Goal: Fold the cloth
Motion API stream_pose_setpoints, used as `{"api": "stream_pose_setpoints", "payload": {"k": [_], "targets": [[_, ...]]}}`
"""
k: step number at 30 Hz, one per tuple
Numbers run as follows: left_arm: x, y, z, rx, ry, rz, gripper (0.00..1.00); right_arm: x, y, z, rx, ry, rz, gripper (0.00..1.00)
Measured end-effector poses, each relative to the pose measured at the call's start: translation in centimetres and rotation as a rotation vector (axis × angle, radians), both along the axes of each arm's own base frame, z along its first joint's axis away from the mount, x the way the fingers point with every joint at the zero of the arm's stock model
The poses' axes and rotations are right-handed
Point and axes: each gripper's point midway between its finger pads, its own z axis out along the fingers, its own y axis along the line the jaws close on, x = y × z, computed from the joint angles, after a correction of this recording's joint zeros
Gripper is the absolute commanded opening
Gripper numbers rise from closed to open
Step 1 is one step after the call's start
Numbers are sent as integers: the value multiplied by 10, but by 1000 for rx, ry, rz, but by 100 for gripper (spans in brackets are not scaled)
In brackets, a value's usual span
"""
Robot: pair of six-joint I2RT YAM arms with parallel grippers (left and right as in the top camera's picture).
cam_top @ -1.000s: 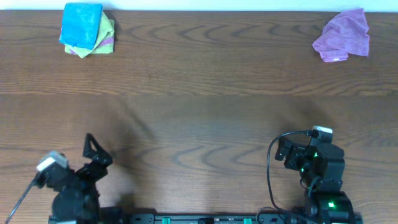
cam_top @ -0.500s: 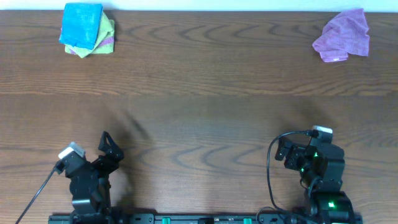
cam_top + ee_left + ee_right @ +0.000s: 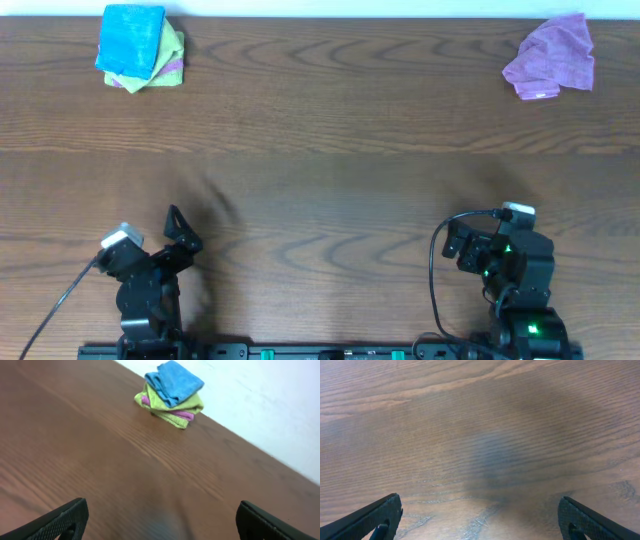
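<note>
Cloth: the sky-blue cloth [image 3: 132,38] lies folded into a small thick packet at the far left corner of the desk [image 3: 320,150].
Under the cloth: it rests on top of a lime-green cloth [image 3: 173,46], also folded. The green edges stick out on the right and near sides.
Between the layers: the left wrist view shows a thin pink-purple layer [image 3: 183,414] inside the green folds.
Behind the pile: a white wall [image 3: 260,400] begins just past the far edge of the desk.
Other cloth: a purple cloth [image 3: 552,58] lies crumpled at the far right corner, well apart from the pile.
Left gripper [image 3: 183,235]: at the near left edge of the desk and pointing toward the pile, but far from it. Its fingers are spread wide with nothing between them, only bare wood.
Right gripper [image 3: 462,245]: at the near right edge. Its fingers are also spread wide and hold nothing; its wrist view shows only wood grain and a soft shadow.
Cable: a black cable [image 3: 436,290] loops beside the right arm.
Contact: neither gripper touches any cloth.
</note>
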Motion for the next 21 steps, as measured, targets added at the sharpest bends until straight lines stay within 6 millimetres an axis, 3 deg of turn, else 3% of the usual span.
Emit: {"api": "stream_pose_setpoints", "payload": {"k": [9, 21], "targets": [[1, -12, -4, 380, 103, -182, 95, 0, 0, 0, 0, 0, 0, 99], [1, -12, -4, 478, 124, -209, 95, 0, 0, 0, 0, 0, 0, 99]]}}
